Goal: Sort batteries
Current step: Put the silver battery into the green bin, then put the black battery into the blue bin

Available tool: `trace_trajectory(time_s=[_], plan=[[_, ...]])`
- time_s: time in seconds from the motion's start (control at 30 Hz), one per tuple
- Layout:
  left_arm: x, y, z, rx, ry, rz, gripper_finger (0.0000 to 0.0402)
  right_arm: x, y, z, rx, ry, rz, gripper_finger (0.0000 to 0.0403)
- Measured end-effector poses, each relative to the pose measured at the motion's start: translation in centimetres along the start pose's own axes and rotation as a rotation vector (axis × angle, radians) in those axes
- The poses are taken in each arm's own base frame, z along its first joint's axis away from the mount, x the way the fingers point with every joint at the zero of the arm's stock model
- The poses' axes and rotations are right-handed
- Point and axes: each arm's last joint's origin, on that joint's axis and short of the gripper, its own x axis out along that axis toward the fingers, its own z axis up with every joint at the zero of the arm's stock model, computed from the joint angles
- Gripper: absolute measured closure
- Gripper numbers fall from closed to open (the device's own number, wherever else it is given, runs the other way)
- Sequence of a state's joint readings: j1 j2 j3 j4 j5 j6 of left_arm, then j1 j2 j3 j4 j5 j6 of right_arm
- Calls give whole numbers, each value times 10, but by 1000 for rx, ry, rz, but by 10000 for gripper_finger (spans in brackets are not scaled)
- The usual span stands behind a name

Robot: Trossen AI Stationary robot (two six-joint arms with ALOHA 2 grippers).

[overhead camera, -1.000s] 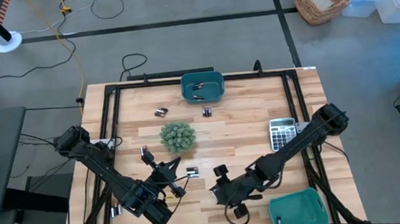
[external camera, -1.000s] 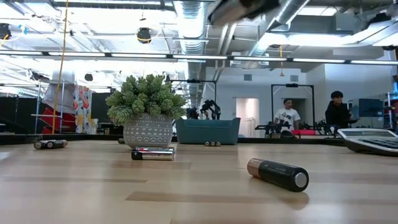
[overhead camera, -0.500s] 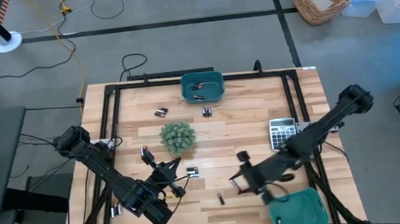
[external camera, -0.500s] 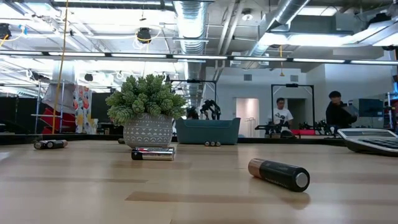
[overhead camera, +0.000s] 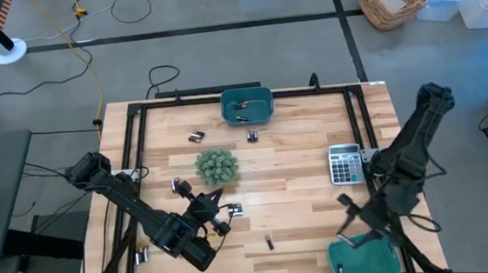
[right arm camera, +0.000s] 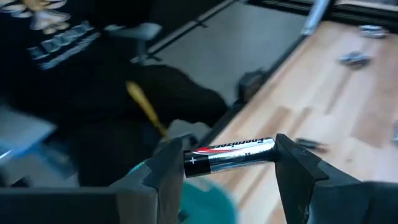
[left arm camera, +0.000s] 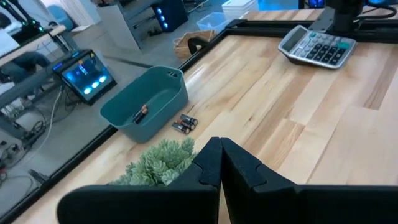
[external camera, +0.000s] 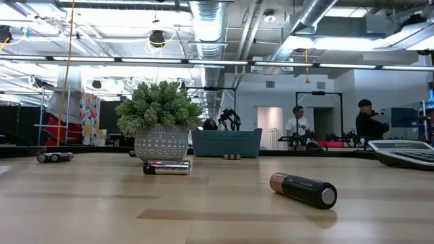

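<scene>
At the near edge of the wooden surface (overhead camera: 298, 163), the right claw (right arm camera: 227, 163) hangs over the near teal bin (overhead camera: 364, 258) at the right-hand corner, its fingers clamped end to end on a silver-and-black battery (right arm camera: 229, 154) held crosswise between them. In the high view that claw (overhead camera: 353, 224) sits just above the bin's rim, the arm reaching back toward the surface's right edge.

The left claw (left arm camera: 220, 163) is on the near left side — its two dark fingers pressed together with nothing between them — and in the high view it (overhead camera: 218, 220) points toward the middle of the surface.

Just ahead of it lies a pair of batteries (overhead camera: 234, 210), and nearer the front edge a single dark battery (overhead camera: 270, 242) lies alone (the low view shows it (external camera: 303, 190) lying on its side, copper-coloured at one end). A small potted plant (overhead camera: 217, 166) stands left of centre, with another battery (overhead camera: 177, 188) near it on its left.

To the right, close to the surface's edge, rests a grey calculator (overhead camera: 345, 162).

Farther back, two batteries (overhead camera: 196, 137) lie left of centre and another three (overhead camera: 252, 136) lie just in front of the far teal bin (overhead camera: 247, 106), which stands at the back edge and holds a few batteries of its own.

Beyond the surface, in the low view, two people (external camera: 366, 122) stand in the room behind.
</scene>
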State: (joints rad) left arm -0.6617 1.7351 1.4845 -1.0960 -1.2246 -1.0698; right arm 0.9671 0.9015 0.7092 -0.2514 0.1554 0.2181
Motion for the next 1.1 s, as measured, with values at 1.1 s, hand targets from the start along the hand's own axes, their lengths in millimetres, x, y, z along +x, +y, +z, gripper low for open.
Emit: trace_trajectory(time_s=[1.1], plan=[[34,-4,17,-111,39,-7,401,29,42,-43,136,228,73,95]])
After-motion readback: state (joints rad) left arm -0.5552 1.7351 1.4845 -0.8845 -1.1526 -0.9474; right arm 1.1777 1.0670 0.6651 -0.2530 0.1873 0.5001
